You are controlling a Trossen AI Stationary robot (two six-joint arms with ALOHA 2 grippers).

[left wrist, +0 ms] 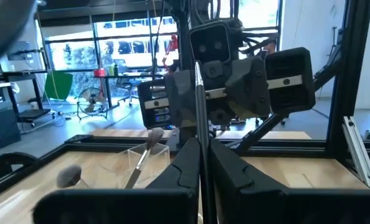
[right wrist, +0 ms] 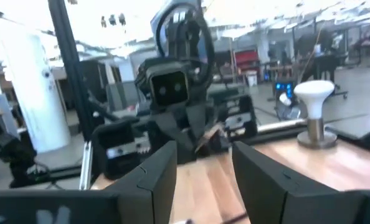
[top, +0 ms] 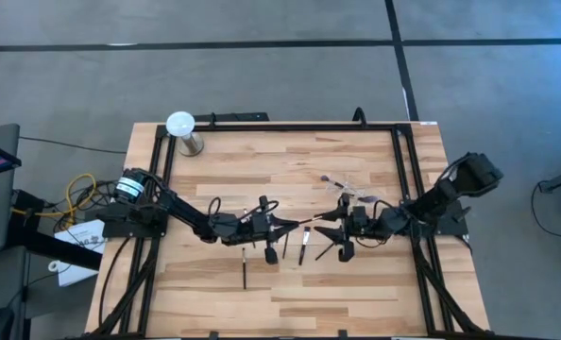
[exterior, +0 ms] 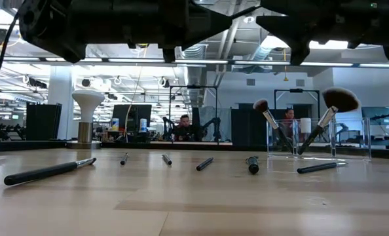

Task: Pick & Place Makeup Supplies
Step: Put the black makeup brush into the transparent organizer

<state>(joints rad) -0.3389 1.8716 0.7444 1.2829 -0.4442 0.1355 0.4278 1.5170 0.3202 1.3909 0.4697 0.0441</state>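
Makeup brushes, thin with dark stick handles, are split between three places. Several lie loose [exterior: 47,172] on the pale wooden plank table [top: 262,161]. Two with fluffy heads stand tilted in a clear plastic container [exterior: 351,147] on the right arm's side. One slim brush [left wrist: 198,106] is in the air over the middle of the table.

The left gripper [left wrist: 200,149] has its fingers pressed together on that brush's handle, pinching it near one end so the free length points straight at the right gripper [right wrist: 203,155]. That hold looks chosen for a handover, because it leaves plenty of bare handle for the other claw to take.

The right gripper faces it at close range, fingers spread and nothing between them. It seems lined up to receive the stick, and it is the arm nearer the container.

A white globe on a metal base [top: 180,123] stands at the far corner, well apart from the work.
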